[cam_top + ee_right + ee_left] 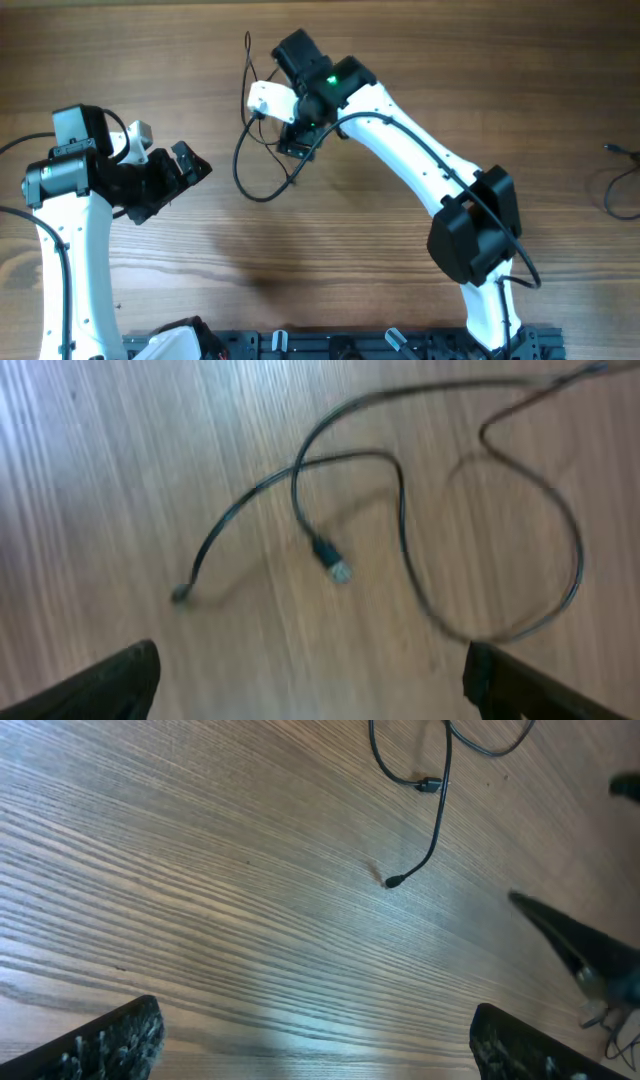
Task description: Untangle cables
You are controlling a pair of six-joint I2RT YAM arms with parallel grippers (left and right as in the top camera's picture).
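Note:
A thin black cable [239,165] lies in loose loops on the wooden table, left of centre at the back. In the right wrist view the cable [400,520] crosses over itself, with a plug [331,561] in the middle and a free end [181,595] to the left. My right gripper [297,143] hovers over the loops, open and empty [315,685]. My left gripper [172,187] is open and empty to the left of the cable. Its wrist view [315,1045] shows bare wood between the fingers, and the cable [440,790] lies farther ahead.
A second black cable [620,185] lies at the far right edge of the table. A black rail [400,345] runs along the front edge by the arm bases. My right arm's gripper shows as a dark shape [580,945] in the left wrist view.

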